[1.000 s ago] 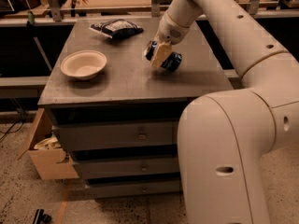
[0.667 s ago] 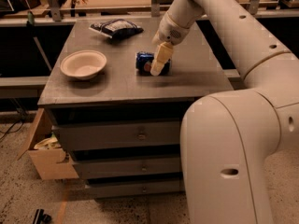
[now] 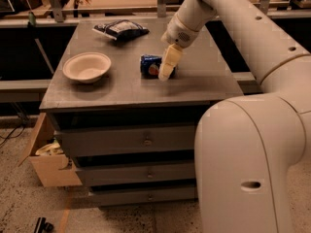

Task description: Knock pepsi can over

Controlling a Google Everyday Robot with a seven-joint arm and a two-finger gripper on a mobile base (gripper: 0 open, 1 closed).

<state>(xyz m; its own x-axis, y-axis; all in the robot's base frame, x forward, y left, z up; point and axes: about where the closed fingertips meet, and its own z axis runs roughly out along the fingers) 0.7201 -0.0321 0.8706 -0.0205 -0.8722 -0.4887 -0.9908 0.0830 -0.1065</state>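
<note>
The pepsi can (image 3: 150,65), dark blue with a red-white-blue logo, lies on its side near the middle of the grey cabinet top (image 3: 121,89). My gripper (image 3: 166,67) reaches down from the white arm and its cream fingers touch the can's right end, partly covering it.
A white bowl (image 3: 86,67) sits on the left of the cabinet top. A dark crinkly snack bag (image 3: 120,29) lies at the back. The arm's large white base (image 3: 252,164) fills the right foreground. An open cardboard box stands on the floor low on the left.
The gripper has hardly moved. The can went from tilted under the fingers to lying on its side, further left.
</note>
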